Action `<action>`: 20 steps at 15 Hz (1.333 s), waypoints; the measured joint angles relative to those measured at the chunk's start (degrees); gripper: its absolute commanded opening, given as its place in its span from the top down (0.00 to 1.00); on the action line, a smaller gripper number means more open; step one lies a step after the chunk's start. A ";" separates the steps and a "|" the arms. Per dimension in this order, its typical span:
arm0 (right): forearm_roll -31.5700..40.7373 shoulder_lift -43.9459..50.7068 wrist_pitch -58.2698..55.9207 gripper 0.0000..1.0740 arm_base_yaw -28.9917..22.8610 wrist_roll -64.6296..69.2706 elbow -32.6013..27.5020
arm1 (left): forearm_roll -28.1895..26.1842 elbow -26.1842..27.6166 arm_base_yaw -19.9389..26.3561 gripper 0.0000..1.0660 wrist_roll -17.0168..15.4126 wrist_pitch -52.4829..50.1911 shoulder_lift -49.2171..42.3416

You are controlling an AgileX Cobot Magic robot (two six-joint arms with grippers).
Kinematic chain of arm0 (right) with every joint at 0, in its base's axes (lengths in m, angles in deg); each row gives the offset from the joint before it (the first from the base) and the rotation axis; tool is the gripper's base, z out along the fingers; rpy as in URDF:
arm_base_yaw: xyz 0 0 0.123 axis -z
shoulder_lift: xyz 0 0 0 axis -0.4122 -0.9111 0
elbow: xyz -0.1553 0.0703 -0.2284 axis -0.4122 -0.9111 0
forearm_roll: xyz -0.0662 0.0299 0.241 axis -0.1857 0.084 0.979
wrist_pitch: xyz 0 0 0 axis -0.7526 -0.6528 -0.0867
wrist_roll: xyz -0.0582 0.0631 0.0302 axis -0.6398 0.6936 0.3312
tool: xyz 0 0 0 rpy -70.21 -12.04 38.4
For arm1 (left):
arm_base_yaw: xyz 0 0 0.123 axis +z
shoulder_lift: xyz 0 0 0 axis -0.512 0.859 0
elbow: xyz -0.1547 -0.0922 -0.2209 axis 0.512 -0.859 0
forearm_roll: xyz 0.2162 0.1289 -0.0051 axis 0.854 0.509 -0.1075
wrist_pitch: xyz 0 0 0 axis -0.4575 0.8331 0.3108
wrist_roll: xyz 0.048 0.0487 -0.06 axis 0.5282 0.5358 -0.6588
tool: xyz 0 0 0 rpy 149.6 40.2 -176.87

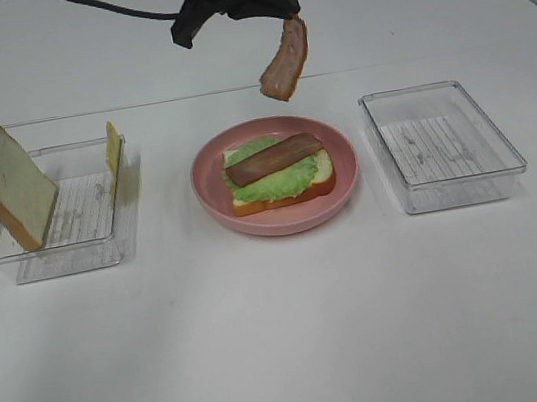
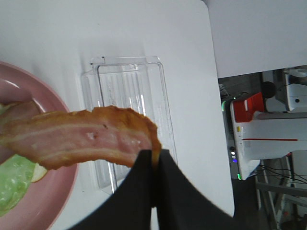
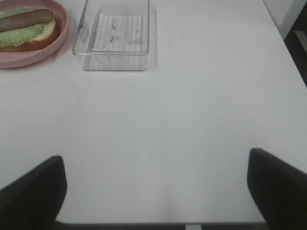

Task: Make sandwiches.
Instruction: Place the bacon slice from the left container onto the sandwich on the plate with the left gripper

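Observation:
The sandwich on the pink plate (image 1: 208, 185) is a partial stack (image 1: 277, 171): one white bread slice, green lettuce and a brown bacon strip on top. My left gripper (image 1: 290, 18) hangs above and behind the plate, shut on a second bacon strip (image 1: 285, 60) that dangles from it. The left wrist view shows the same bacon strip (image 2: 81, 139) pinched at one end by the shut gripper (image 2: 156, 160), over the plate's rim (image 2: 57, 191). My right gripper (image 3: 156, 191) is open and holds nothing, high over bare table; the stack (image 3: 26, 29) lies far from it.
A clear tray (image 1: 104, 248) on the left holds a leaning bread slice (image 1: 9, 184) and a yellow cheese slice (image 1: 113, 148). Right of the plate stands an empty clear tray (image 1: 442, 147), also the tray (image 2: 127, 115) in the left wrist view and the tray (image 3: 115, 40) in the right.

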 measured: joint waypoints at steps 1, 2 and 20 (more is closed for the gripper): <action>0.00 0.00 0.00 0.08 0.00 0.00 0.00 | -1.43 0.00 -0.06 1.00 0.63 -0.34 0.80; 0.00 0.00 0.00 0.08 0.00 0.00 0.00 | -5.56 0.00 -0.46 1.00 4.07 -0.52 3.50; 0.00 0.00 0.00 0.08 0.00 0.00 0.00 | 24.29 0.00 1.32 1.00 0.46 14.50 9.22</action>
